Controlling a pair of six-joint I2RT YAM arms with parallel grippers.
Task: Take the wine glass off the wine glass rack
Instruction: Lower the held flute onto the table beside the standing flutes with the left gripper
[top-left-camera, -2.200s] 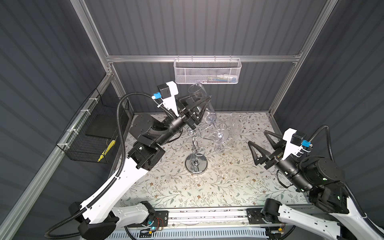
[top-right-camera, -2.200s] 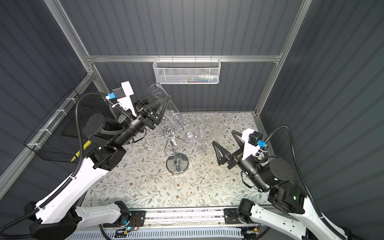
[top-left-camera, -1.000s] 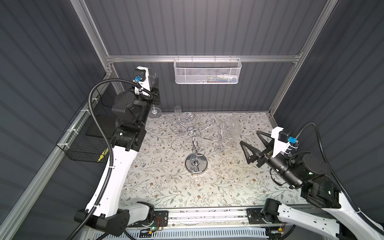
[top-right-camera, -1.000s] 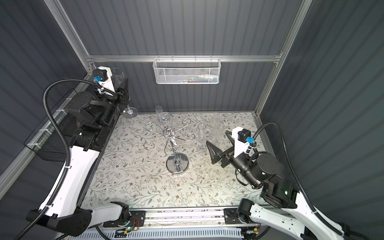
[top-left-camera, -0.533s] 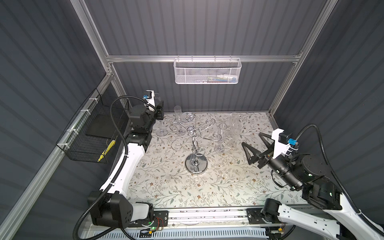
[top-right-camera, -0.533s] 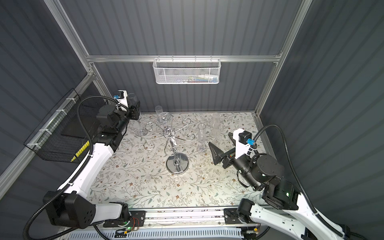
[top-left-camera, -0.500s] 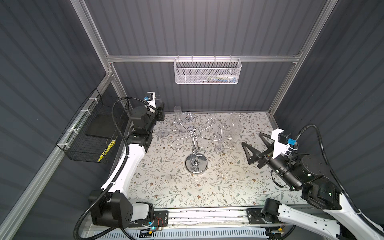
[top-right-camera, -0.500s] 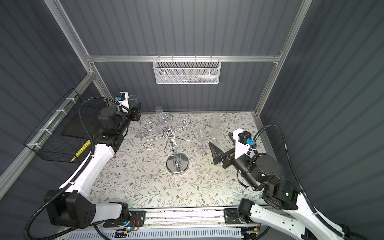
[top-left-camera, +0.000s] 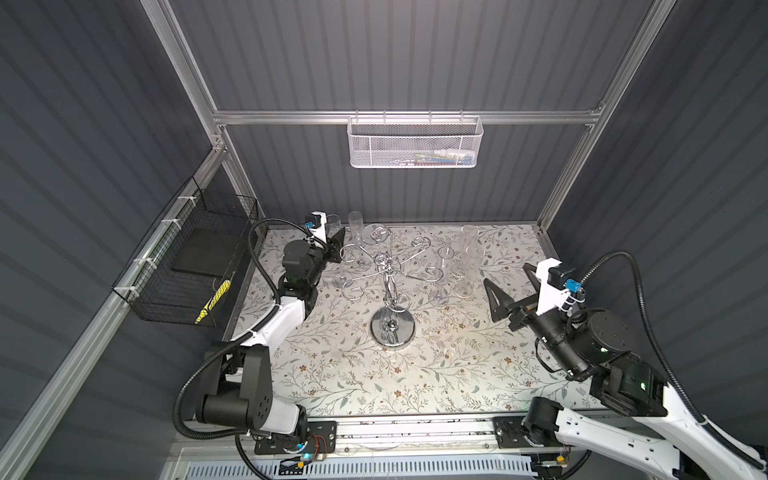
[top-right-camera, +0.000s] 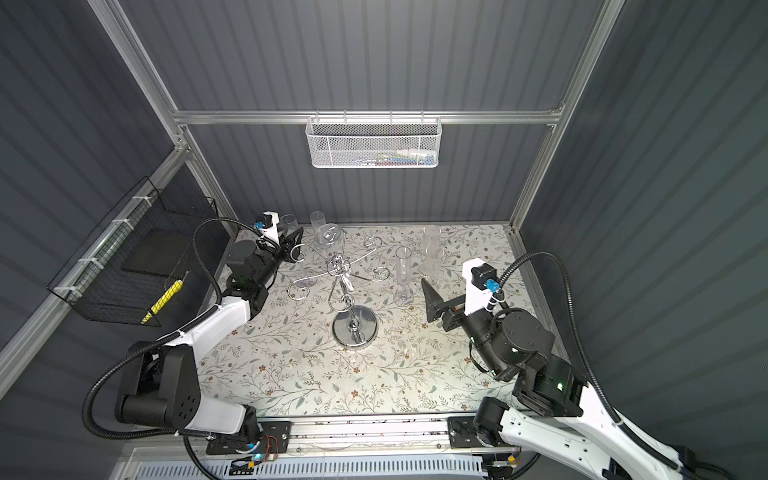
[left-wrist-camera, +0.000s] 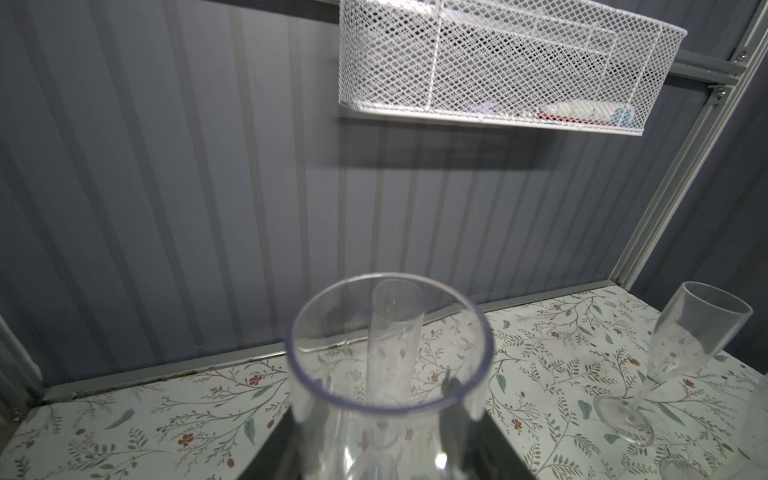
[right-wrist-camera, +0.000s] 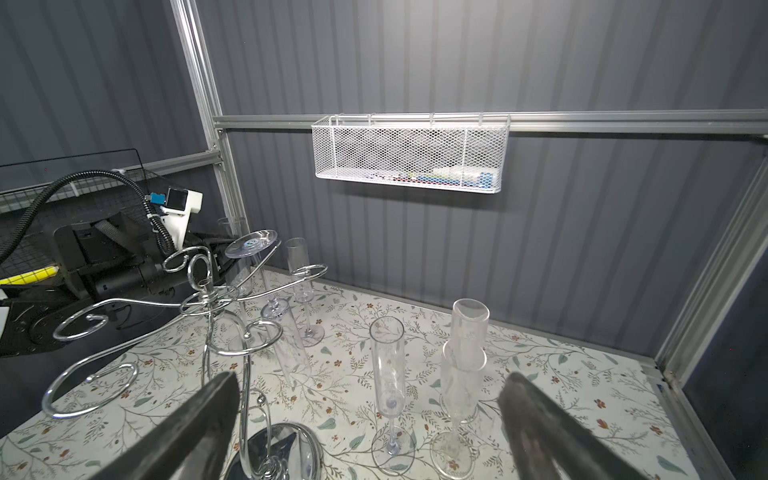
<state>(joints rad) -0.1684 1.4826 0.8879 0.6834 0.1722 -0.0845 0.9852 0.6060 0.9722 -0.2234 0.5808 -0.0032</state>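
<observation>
The chrome wine glass rack (top-left-camera: 388, 270) (top-right-camera: 341, 266) (right-wrist-camera: 208, 307) stands mid-table on its round base. My left gripper (top-left-camera: 336, 245) (top-right-camera: 291, 243) (left-wrist-camera: 380, 415) is shut on the bowl of a clear wine glass (top-left-camera: 332, 222) (top-right-camera: 287, 222) (left-wrist-camera: 390, 345). It holds the glass upright at the table's back left corner, apart from the rack. I cannot tell whether its foot touches the table. One flute (top-left-camera: 374, 235) (top-right-camera: 330, 235) (right-wrist-camera: 251, 244) hangs upside down from a rear rack arm. My right gripper (top-left-camera: 509, 280) (top-right-camera: 446, 286) (right-wrist-camera: 365, 390) hovers open and empty to the right of the rack.
Several flutes stand on the table: one at the back left (top-left-camera: 355, 226), others right of the rack (top-left-camera: 444, 266) (top-left-camera: 469, 249) (right-wrist-camera: 388, 357). A white mesh basket (top-left-camera: 415, 143) hangs on the back wall. A black wire basket (top-left-camera: 187, 266) hangs on the left wall.
My left arm carried the wine glass away from the rack, to the back left, and is lowering it toward the table's back left corner. The right gripper shifted only slightly and stayed open.
</observation>
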